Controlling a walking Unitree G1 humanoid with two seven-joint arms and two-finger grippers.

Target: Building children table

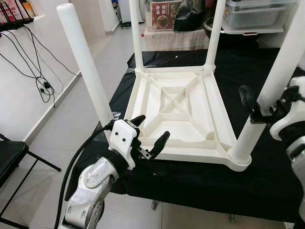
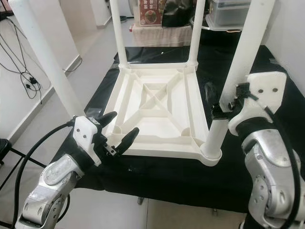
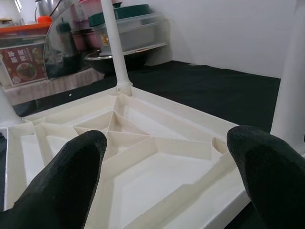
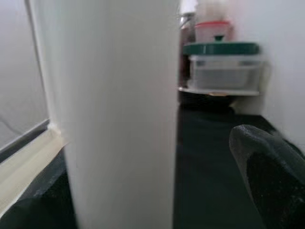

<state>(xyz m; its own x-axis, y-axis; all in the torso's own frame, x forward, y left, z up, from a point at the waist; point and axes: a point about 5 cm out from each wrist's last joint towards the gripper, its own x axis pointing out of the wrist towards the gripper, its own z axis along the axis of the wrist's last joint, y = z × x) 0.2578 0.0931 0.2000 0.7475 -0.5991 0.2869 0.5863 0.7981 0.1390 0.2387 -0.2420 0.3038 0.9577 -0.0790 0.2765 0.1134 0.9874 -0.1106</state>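
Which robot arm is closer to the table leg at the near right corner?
Right. The right pincer is around that leg; the left pincer hovers open at the opposite near corner.

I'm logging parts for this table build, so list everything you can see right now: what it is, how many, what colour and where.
Tabletop: one, white, upside down on the black cover, ribbed underside up.
Legs: four, white, standing up at the tabletop's corners.
Black cover: one, over the work surface under the tabletop.
Storage boxes: a few, clear with a green lid, on a shelf beyond the far edge.
Cables: several, black, hanging on the wall at the robot's left.
Chair: one, black, on the floor at the left.
Left gripper: black fingers open, at the near left corner.
Right gripper: at the near right leg.
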